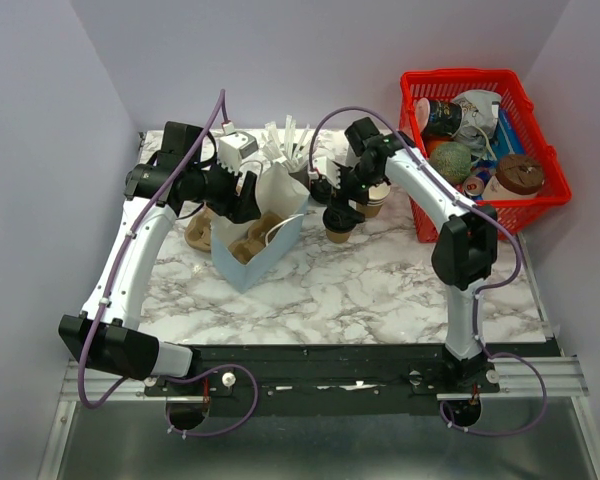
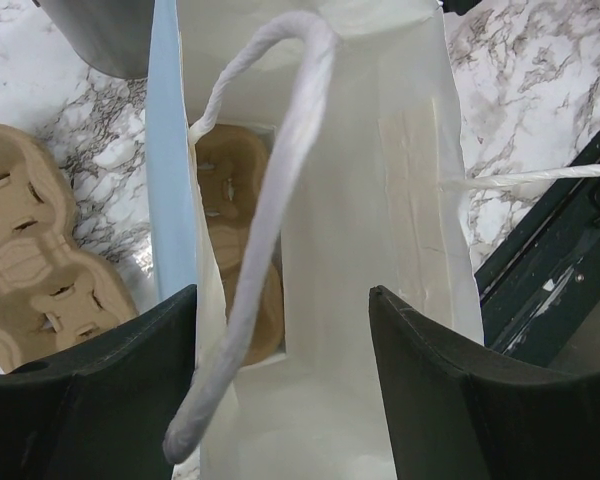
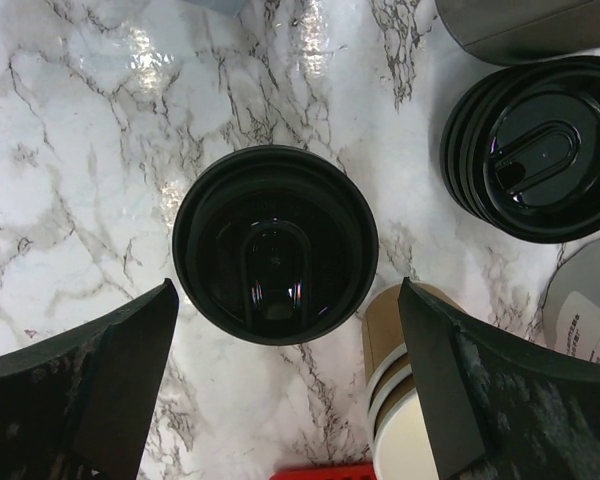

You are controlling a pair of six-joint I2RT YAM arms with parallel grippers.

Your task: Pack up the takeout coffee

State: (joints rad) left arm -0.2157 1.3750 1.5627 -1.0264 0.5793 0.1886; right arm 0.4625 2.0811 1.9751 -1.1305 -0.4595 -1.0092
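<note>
R hand point(image 3: 285, 290) wide open, empty, above takeout coffee point(image 3: 275, 245); rec: centre, drop straight, close below rim. L hand point(image 2: 282, 295) open, astride bag point(image 2: 410, 200) mouth.

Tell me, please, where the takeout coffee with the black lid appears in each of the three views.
Top external: the takeout coffee stands mid-table toward the back, under the right gripper, right of the white bag.
Left wrist: not in it; the bag fills the view.
Right wrist: picture centre, lid seen from above, inside the open gripper.
Shared landmark: the marble table.
</note>
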